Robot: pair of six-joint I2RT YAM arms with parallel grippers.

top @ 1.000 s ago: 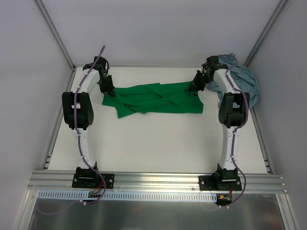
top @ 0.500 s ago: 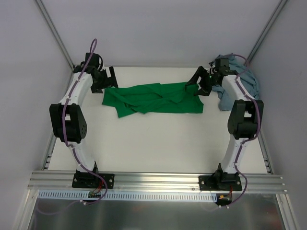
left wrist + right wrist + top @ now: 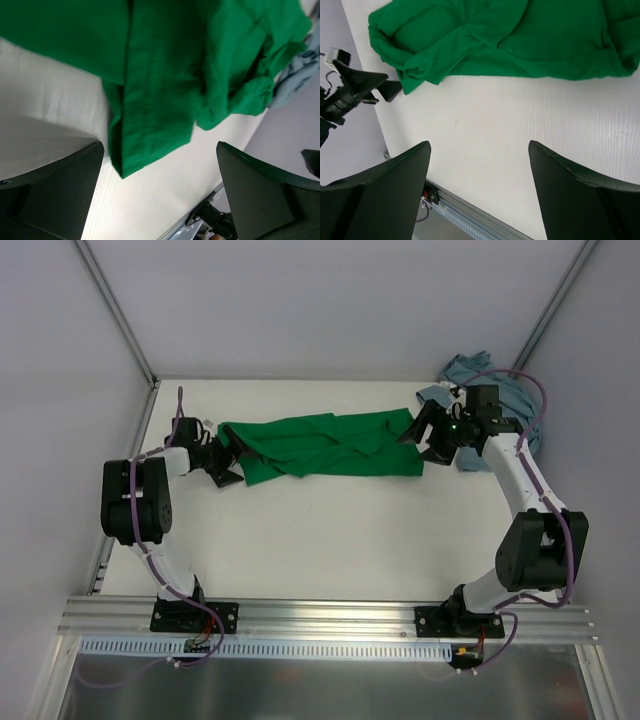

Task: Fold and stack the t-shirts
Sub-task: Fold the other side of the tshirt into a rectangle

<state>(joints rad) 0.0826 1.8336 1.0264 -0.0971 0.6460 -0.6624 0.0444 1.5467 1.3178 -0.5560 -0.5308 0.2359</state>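
The bright green t-shirt (image 3: 320, 445) lies crumpled in a long band across the back half of the white table (image 3: 330, 530). My left gripper (image 3: 228, 455) sits low at its left end, open, with the shirt's hem (image 3: 145, 125) just ahead of the jaws and nothing between them. My right gripper (image 3: 422, 435) hovers at the shirt's right end, open and empty, looking down on the green t-shirt (image 3: 510, 40). The blue-grey t-shirt (image 3: 470, 370) is heaped in the back right corner behind the right arm; a bit of it shows in the left wrist view (image 3: 295, 75).
White walls with metal posts close in the table on three sides. An aluminium rail (image 3: 330, 618) with both arm bases runs along the near edge. The right wrist view shows the left gripper (image 3: 365, 82) beyond the shirt.
Both grippers have opened and let go of the green shirt's back corners. The left gripper dropped to the shirt's left end; the right drew back to its right end.
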